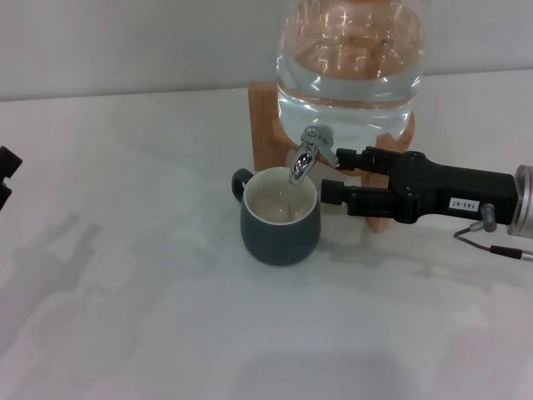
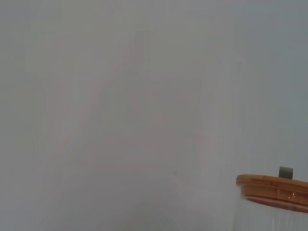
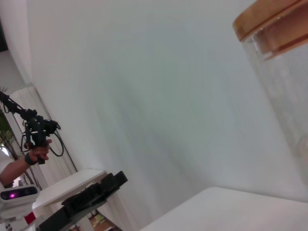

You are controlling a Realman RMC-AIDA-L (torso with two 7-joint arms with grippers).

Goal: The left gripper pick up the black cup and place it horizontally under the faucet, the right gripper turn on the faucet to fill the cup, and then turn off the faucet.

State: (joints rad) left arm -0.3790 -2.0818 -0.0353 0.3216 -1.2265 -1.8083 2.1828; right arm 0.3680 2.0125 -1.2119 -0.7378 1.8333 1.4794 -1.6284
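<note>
The black cup [image 1: 280,218] stands upright on the white table, its cream inside holding some water, right below the spout of the chrome faucet [image 1: 306,154]. The faucet sticks out of the clear glass water jar [image 1: 350,58]. My right gripper [image 1: 335,173] reaches in from the right with its fingers apart. The upper fingertip [image 1: 346,156] is right beside the faucet's lever, the lower one beside the cup's rim. My left gripper [image 1: 7,177] shows only as two black tips at the far left edge, apart and empty, well away from the cup.
The jar rests on a wooden stand [image 1: 265,125] against the back wall. Its wooden lid shows in the left wrist view [image 2: 272,186] and in the right wrist view [image 3: 269,21]. White table [image 1: 150,317] spreads in front of and left of the cup.
</note>
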